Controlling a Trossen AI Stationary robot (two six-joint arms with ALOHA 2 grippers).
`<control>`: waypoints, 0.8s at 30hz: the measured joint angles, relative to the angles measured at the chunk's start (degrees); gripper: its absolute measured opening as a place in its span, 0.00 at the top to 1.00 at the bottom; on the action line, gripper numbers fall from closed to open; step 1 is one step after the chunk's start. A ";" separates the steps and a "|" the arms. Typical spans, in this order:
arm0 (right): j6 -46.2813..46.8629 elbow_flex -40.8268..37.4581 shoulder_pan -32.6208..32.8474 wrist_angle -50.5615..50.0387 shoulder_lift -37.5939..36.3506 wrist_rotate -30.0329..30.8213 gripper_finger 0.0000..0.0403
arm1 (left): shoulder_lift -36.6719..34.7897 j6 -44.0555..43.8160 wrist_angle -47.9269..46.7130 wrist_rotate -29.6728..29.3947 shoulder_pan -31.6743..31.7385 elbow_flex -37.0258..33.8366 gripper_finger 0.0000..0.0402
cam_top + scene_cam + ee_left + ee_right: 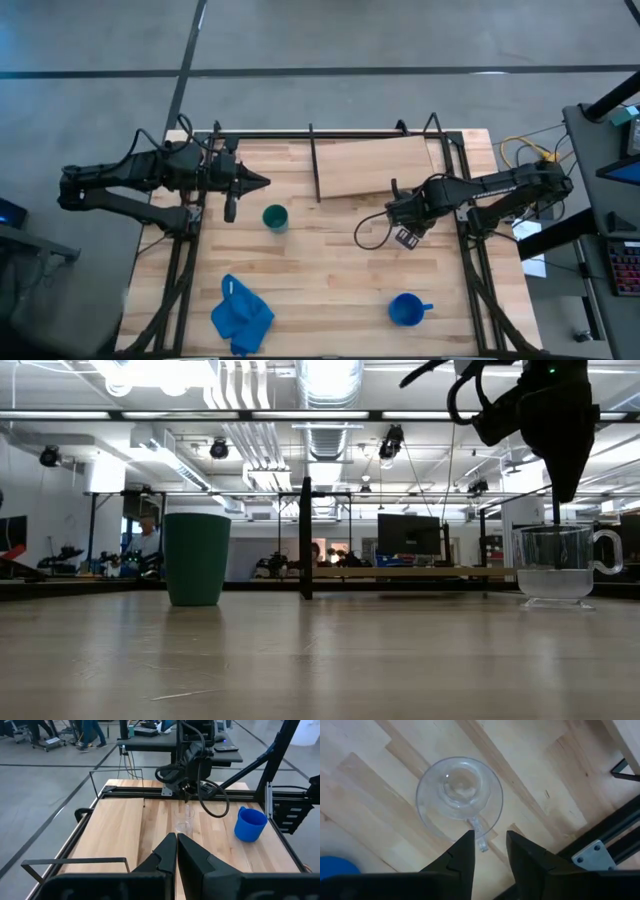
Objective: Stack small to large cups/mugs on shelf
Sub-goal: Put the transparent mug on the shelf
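The small clear glass cup [460, 795] stands upright on its base on the tabletop, its handle [479, 836] turned toward my right gripper [490, 836]. That gripper hangs just above the cup [556, 565], pointing down, open by a narrow gap and touching nothing. In the high view the right gripper [402, 212] hides the cup. The dark green cup [275, 217] stands left of centre. The bright blue mug [406, 309] stands near the near edge. The pale shelf board [375, 165] lies at the far side. My left gripper [262, 182] hovers shut beyond the green cup.
A crumpled blue cloth [241, 315] lies at the near left. Black metal rods [312, 160] edge the shelf, and a black frame [470, 250] runs along the table's sides. A loose cable [370, 232] loops below the right arm. Bare wood lies between the green cup and the blue mug.
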 joint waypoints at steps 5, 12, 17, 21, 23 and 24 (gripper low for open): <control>-0.06 -0.06 0.01 -0.14 0.82 1.52 0.70 | 0.00 0.00 0.00 0.02 0.00 0.00 1.00; 1.84 -0.72 -0.01 0.21 3.03 3.30 0.72 | 0.00 0.02 -0.04 0.04 0.00 -0.02 1.00; 4.61 -1.66 -0.01 0.44 4.79 3.30 0.74 | 0.00 0.01 -1.05 0.07 0.00 -0.02 1.00; 4.72 -2.79 -0.01 0.69 5.94 3.28 0.75 | 0.00 0.00 -2.19 0.07 0.00 -0.04 1.00; 4.82 -3.21 -0.01 1.11 6.45 3.28 0.76 | 0.00 0.00 -2.23 0.07 0.00 -0.04 1.00; 5.09 -3.43 -0.01 1.38 6.61 3.26 0.76 | 0.00 0.00 -2.23 0.07 0.00 -0.04 1.00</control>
